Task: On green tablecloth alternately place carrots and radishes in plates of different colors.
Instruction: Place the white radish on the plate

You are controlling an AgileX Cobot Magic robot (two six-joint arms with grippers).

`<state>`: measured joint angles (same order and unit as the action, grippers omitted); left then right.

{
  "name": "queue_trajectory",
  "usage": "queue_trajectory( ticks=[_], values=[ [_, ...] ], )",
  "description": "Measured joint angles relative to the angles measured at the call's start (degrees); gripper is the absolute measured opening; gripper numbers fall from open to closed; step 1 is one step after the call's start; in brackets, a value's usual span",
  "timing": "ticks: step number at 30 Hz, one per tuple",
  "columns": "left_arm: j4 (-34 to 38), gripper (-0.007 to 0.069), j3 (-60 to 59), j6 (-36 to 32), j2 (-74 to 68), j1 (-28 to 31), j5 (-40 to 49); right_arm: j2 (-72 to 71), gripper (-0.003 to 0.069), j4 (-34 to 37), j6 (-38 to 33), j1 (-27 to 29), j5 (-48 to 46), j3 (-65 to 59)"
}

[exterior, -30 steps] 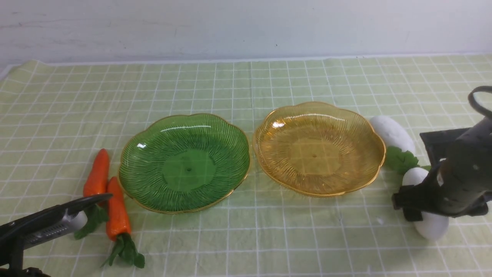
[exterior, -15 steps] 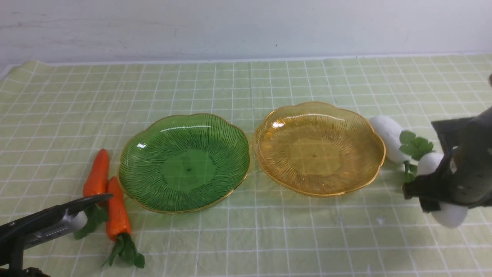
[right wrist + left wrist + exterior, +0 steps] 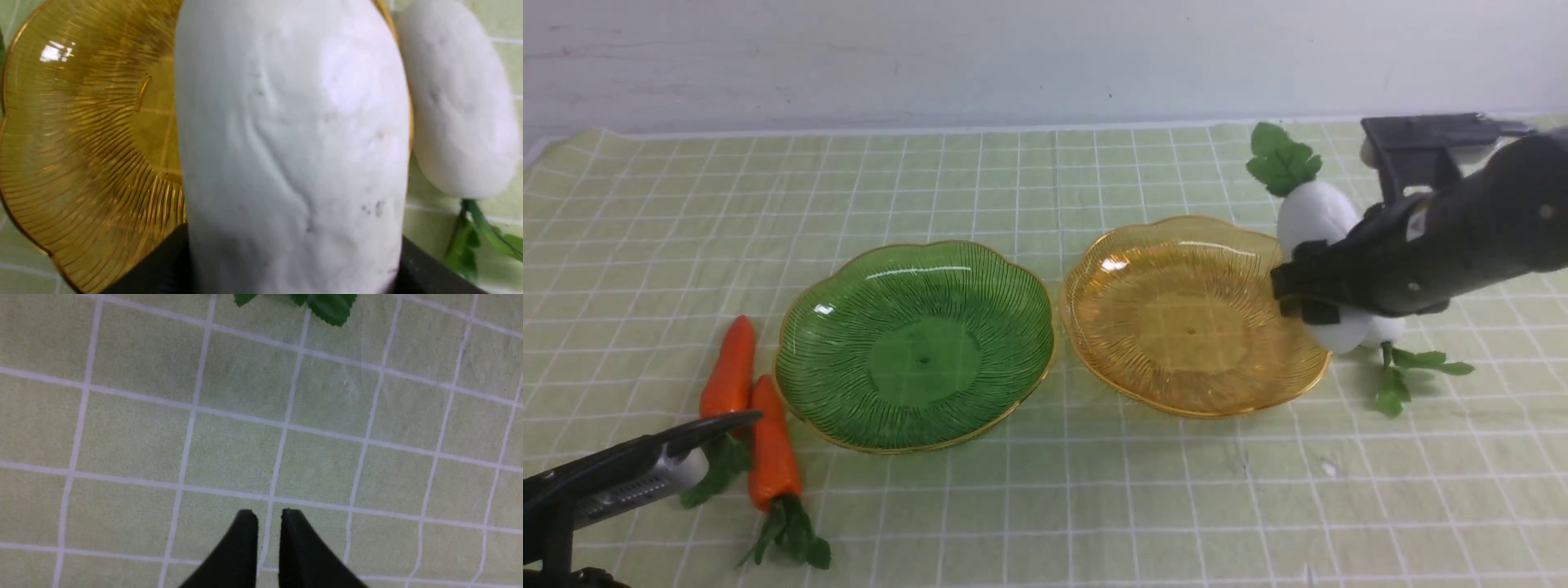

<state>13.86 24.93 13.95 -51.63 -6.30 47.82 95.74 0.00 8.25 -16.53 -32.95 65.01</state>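
My right gripper is shut on a white radish and holds it upright, leaves up, in the air at the right rim of the amber plate. In the right wrist view the held radish fills the middle, with the amber plate behind it. The second radish lies on the green tablecloth beside that plate. The green plate is empty. Two carrots lie left of it. My left gripper is shut and empty, low beside the carrots' leaves; it also shows in the left wrist view.
The cloth ends at a white wall at the back. A green leaf shows ahead of the left fingertips.
My right gripper has risen off the cloth with the radish and moved up and left to the amber plate's right rim. The other radish stays on the cloth. The left arm has not moved.
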Motion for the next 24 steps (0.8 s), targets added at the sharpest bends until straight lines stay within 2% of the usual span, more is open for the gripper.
queue_trajectory(
  ticks=[8,12,16,19,24],
  values=[
    [0.0,0.0066,0.07,0.0,0.0,0.0,0.0,8.67,0.0482,0.49,-1.07,-0.35,6.73,0.0],
    [0.0,0.0066,0.07,0.0,0.0,0.0,0.0,9.3,0.0594,0.36,-1.07,-0.35,8.29,0.44],
    [0.0,0.0066,0.07,0.0,0.0,0.0,0.0,9.3,0.0643,-1.28,-1.07,-0.35,6.19,3.29],
    [0.0,0.0066,0.07,0.0,0.0,0.0,0.0,9.3,0.0644,-2.88,-1.01,0.13,2.99,6.09],
    [0.0,0.0066,0.07,0.0,0.0,0.0,0.0,9.3,0.0643,-6.18,0.02,4.11,-0.96,10.15]
  ],
)
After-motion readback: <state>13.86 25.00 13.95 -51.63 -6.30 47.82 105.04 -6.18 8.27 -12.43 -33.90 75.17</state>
